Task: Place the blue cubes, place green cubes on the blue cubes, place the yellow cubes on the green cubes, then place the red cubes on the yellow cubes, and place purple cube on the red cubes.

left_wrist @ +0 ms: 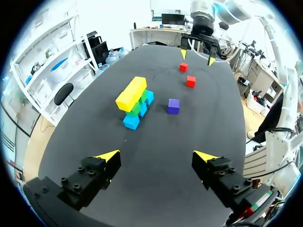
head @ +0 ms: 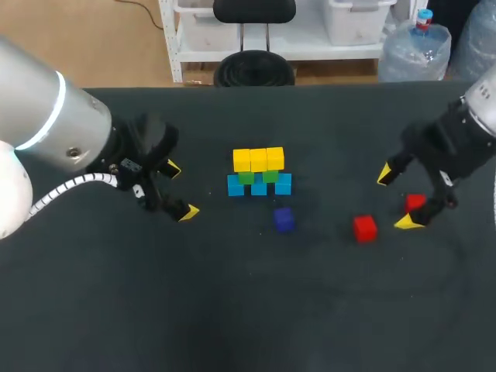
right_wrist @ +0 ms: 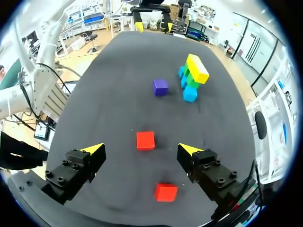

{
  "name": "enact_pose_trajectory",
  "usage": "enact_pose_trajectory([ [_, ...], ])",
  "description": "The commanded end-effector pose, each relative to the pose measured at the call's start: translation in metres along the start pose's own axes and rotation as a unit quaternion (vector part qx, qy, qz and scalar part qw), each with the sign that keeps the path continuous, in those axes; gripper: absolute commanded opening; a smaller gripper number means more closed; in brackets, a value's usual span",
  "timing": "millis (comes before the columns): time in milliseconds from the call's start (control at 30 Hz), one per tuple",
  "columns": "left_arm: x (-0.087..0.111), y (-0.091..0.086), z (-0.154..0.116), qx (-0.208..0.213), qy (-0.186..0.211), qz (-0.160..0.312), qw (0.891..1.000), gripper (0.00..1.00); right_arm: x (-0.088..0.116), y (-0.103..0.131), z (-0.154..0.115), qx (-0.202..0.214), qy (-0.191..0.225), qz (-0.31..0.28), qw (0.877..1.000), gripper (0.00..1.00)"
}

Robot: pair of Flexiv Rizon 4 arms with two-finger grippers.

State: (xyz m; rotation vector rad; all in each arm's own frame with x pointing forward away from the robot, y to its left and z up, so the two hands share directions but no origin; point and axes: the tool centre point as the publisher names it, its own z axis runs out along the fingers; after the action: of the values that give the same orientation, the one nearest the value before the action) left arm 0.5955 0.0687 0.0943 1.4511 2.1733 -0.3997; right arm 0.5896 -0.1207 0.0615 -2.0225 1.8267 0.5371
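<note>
Red cubes: two, both loose on the bench [head: 232, 310] in the right part of the head view. The inner red cube [head: 365, 228] lies right of centre and the outer red cube [head: 415, 203] nearer the right edge.
Right end effector [head: 396, 198]: fingers apart, holding nothing. The outer red cube sits just beside its lower yellow tip; contact cannot be judged.
Bearing from the right wrist: the inner red cube lies just ahead, about midway between the two fingers, and the outer one lies back under the end effector.
Stack: blue cubes [head: 259, 186] at the base, green cubes [head: 257, 177] on them and yellow cubes [head: 259, 159] on top, at the frame's centre. The yellow row's long axis runs left to right in the head view.
Purple cube [head: 284, 219]: alone on the bench, just below the stack.
Left end effector [head: 180, 190]: fingers apart and empty, at the left of the frame, with the stack between it and the red cubes.
Judgement: the right arm is much the nearer. A red cube would travel leftward across the frame to reach the yellow row.
</note>
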Motion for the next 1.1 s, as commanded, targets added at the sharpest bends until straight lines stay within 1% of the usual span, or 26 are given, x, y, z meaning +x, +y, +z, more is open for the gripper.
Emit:
enact_pose_trajectory([
  [33,0.000,0.000,0.000,-0.001,0.001,-0.001,1.000,1.00,0.004,-0.004,0.009,-0.009,0.002,0.004,1.000,1.00],
  [100,0.000,0.000,0.000,-0.001,0.001,-0.001,1.000,1.00,0.006,-0.004,0.014,-0.014,0.005,0.015,1.000,1.00],
  [300,0.000,0.000,0.000,-0.001,0.001,-0.001,1.000,1.00,0.010,-0.002,0.028,-0.016,0.010,0.022,1.000,1.00],
  [633,0.000,0.000,0.000,-0.001,0.001,-0.001,1.000,1.00,0.012,0.005,0.042,-0.024,0.014,0.032,0.999,1.00],
  [933,0.000,0.000,0.000,-0.001,0.001,-0.001,1.000,1.00,0.013,0.000,0.057,-0.024,0.013,0.044,0.999,1.00],
  [1100,0.000,0.000,0.000,-0.001,0.001,-0.001,1.000,1.00,0.012,-0.002,0.063,-0.030,0.008,0.041,0.999,1.00],
])
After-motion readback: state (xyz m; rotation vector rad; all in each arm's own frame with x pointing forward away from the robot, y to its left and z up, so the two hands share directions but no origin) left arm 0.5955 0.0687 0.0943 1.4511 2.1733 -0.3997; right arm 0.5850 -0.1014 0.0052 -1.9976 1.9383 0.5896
